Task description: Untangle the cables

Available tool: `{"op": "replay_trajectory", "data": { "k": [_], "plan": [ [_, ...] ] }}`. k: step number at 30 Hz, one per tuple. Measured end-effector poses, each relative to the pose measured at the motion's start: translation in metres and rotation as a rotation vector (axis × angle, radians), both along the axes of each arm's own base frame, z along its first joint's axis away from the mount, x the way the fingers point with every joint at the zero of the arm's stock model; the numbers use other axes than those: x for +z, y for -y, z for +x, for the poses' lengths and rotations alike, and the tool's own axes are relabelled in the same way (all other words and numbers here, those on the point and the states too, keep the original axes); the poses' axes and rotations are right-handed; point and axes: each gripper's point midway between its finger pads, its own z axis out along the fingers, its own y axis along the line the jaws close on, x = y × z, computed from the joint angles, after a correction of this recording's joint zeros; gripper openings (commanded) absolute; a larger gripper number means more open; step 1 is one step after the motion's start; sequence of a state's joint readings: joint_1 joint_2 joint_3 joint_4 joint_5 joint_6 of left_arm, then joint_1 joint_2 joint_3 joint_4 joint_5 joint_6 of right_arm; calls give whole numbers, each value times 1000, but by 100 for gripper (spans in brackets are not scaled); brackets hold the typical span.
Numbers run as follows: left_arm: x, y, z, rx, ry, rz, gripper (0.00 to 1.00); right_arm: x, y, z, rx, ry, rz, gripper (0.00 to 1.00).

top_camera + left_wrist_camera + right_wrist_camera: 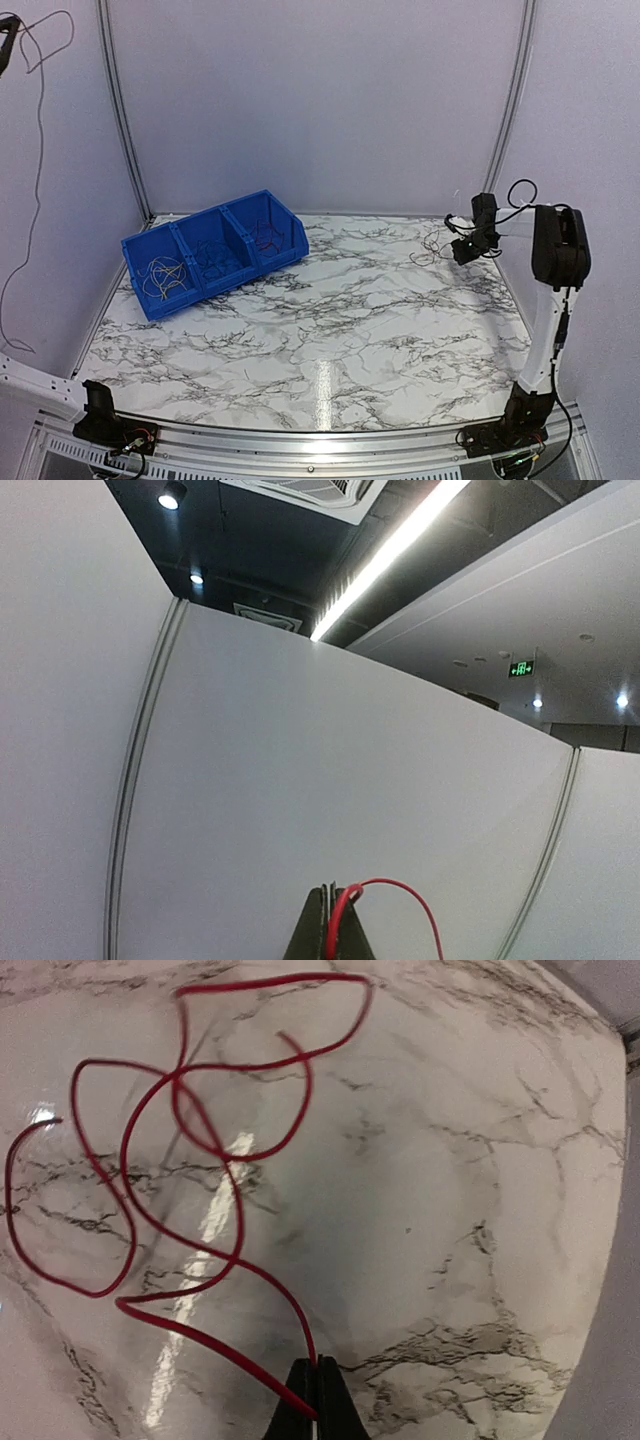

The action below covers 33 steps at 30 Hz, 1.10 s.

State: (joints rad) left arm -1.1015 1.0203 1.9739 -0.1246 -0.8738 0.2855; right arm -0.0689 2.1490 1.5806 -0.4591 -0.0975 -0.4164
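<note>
My left gripper (7, 42) is raised high at the far left edge of the top view. In the left wrist view its jaws (338, 895) are shut on a red cable (404, 886) that arcs off to the right. A thin cable (40, 130) hangs from it down the left wall. My right gripper (462, 250) hovers low over the back right of the marble table (330, 320). It (318, 1368) is shut on another red cable (180, 1140), whose tangled loops lie spread on the table (432, 246).
A blue three-compartment bin (297, 247) sits at the back left, angled. It holds whitish cables (163, 275) in its left compartment, blue ones (213, 255) in the middle and red ones (265, 238) on the right. White walls enclose the table.
</note>
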Motion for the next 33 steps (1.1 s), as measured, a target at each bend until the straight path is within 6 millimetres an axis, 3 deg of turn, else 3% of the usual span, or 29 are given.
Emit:
{"op": "replay_trajectory", "data": {
  "k": [4, 7, 12, 16, 20, 25, 29, 33],
  "plan": [
    [-28, 40, 19, -25, -59, 82, 0, -11, -33, -25, 89, -55, 35, 4],
    [-50, 73, 34, -50, -102, 148, 0, -4, -49, -41, 133, -66, 64, 7],
    [-74, 121, 54, -81, -149, 240, 0, 39, -72, -55, 194, 2, 100, 40],
    [-84, 154, 68, -99, -167, 300, 0, 66, -99, -70, 261, 35, 131, 55],
    [-86, 181, 80, -99, -171, 351, 0, 75, -118, -91, 306, 28, 165, 56],
    [-92, 215, 105, -66, -188, 427, 0, 82, -123, -108, 323, 29, 192, 57],
    [-112, 234, 142, -3, -229, 500, 0, 79, -124, -119, 331, 19, 207, 57],
    [-140, 229, 194, 59, -292, 537, 0, 72, -124, -123, 330, 2, 212, 57]
  ]
}}
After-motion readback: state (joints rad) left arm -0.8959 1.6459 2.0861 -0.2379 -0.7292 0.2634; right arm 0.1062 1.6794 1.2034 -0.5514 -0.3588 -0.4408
